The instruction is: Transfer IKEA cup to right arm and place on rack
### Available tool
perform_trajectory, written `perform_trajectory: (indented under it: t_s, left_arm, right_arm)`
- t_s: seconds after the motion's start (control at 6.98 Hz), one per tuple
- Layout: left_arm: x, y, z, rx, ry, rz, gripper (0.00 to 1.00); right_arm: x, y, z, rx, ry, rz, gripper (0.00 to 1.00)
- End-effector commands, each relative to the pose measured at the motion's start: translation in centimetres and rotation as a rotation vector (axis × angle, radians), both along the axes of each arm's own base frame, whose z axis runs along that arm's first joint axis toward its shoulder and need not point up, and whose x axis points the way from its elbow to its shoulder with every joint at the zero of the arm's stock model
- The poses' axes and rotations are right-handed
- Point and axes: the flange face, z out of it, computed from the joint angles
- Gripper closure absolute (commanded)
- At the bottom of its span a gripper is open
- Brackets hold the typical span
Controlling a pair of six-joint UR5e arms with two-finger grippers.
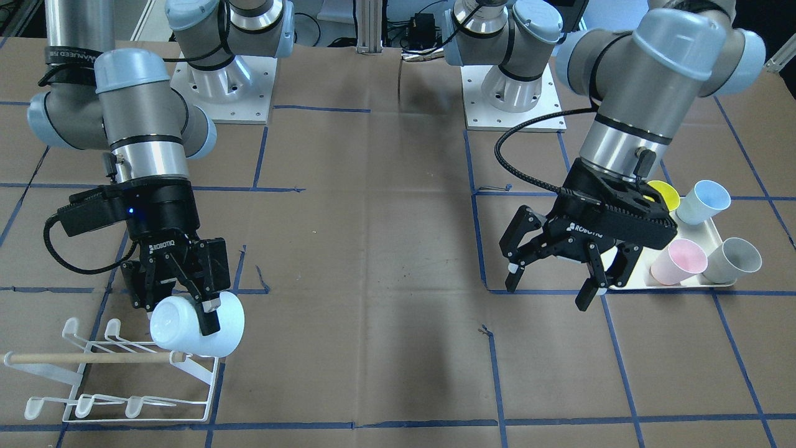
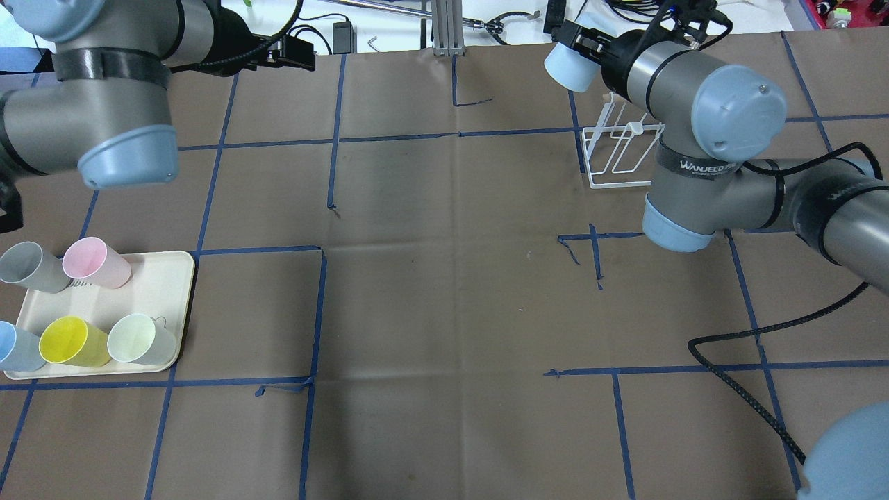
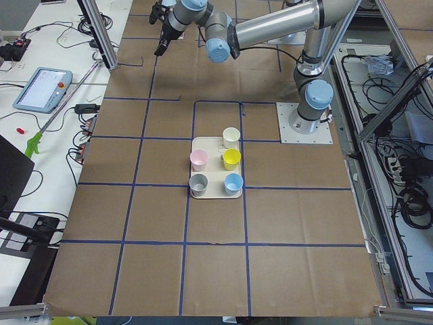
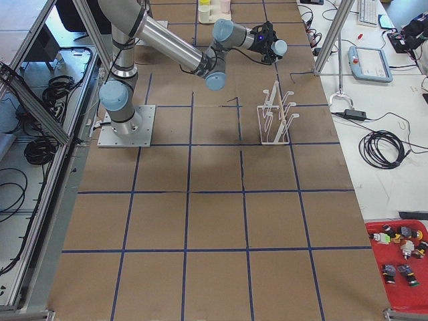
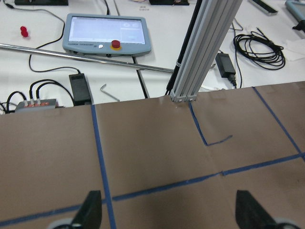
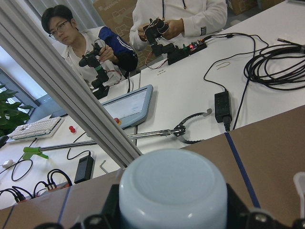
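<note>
Right tool (image 1: 177,314), black, lettered ROBOTIQ, clamps pale blue-white plastic cup (image 1: 227,326), lower left, over white wire rack (image 1: 205,373). Cup lies sideways, base pointing frame-left. Left tool (image 1: 550,289), same lettering, spread wide.

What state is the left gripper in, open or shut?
Open. The left gripper has its fingers spread wide, with nothing between them.

Between the rack (image 1: 140,406) and the tray (image 1: 684,286) the table (image 1: 373,280) lies open for either arm, but the rack's prongs (image 1: 71,326) and wooden dowel (image 1: 87,358) stand right under the cup (image 1: 186,333) in the right gripper (image 1: 180,312) (contact cannot be judged), and upright cups (image 1: 678,261) crowd the tray beside the left gripper (image 1: 548,291).
</note>
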Motion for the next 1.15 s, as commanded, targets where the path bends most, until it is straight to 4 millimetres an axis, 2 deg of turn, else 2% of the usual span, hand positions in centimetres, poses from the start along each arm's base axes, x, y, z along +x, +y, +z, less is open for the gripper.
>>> perform_trajectory:
  t_s: [0.0,0.29,0.43,0.57,0.72,0.86,1.0]
  left_arm:
    - [-0.1,3.9,2.5,0.308,-0.117,0.043,0.01]
    - [0.2,7.1,1.6,0.427,-0.151,0.047,0.01]
    - [0.5,7.7,1.0,0.451,-0.175,0.053,0.01]
    - [0.8,7.9,0.8,0.458,-0.213,0.064,0.01]
    - [0.9,8.1,0.8,0.464,-0.214,0.063,0.01]
    - [1.5,8.1,0.4,0.479,-0.214,0.068,0.01]
    - [3.5,8.6,0.0,0.491,-0.202,0.102,0.01]
  right_arm:
    - [-1.3,-2.6,-0.7,-0.052,0.206,0.059,0.84]
    - [-3.5,-5.5,-1.3,-0.071,0.323,0.052,0.84]
    - [-6.2,-6.6,-2.2,-0.055,0.336,0.021,0.84]
    - [-8.0,-7.7,-2.8,-0.050,0.337,-0.002,0.84]
    - [-8.3,-8.3,-4.5,-0.029,0.336,-0.001,0.84]
    - [-8.3,-8.4,-5.3,-0.023,0.339,0.002,0.84]
    - [-8.2,-8.3,-5.8,-0.017,0.346,0.008,0.84]
